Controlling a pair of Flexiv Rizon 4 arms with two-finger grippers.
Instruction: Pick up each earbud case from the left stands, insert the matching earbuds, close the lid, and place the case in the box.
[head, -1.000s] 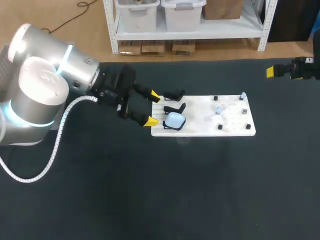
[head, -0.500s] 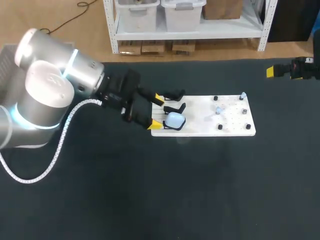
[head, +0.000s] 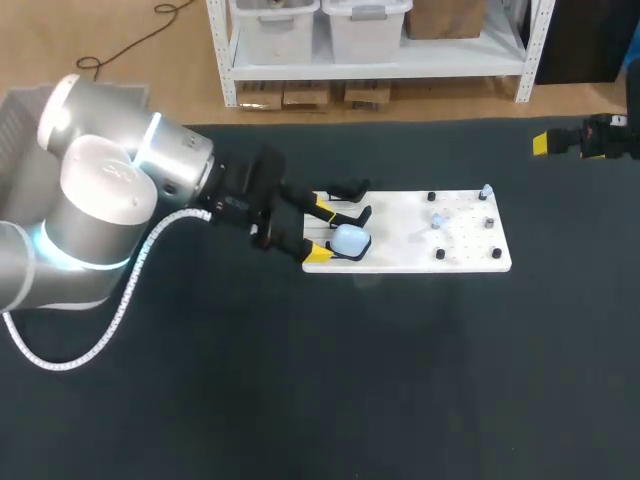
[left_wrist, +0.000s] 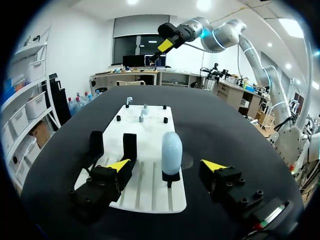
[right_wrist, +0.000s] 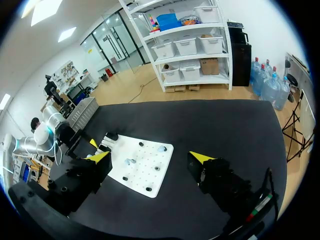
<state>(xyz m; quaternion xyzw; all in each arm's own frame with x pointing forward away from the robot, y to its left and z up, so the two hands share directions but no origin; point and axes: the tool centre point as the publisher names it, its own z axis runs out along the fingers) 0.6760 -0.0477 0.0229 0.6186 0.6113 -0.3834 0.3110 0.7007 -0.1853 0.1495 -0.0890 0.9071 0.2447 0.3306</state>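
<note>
Head view: over the dark bench (head: 300, 400) and white board (head: 400, 252), the left tool (head: 322, 232) is spread wide, a finger on either side of the pale case (head: 350, 240) without touching it. The case sits upright on a black stand (left_wrist: 170, 180). It's probably light, hard and slippery, so I'd pinch its broad sides. The right tool (right_wrist: 150, 157) hangs spread, well apart.
</note>
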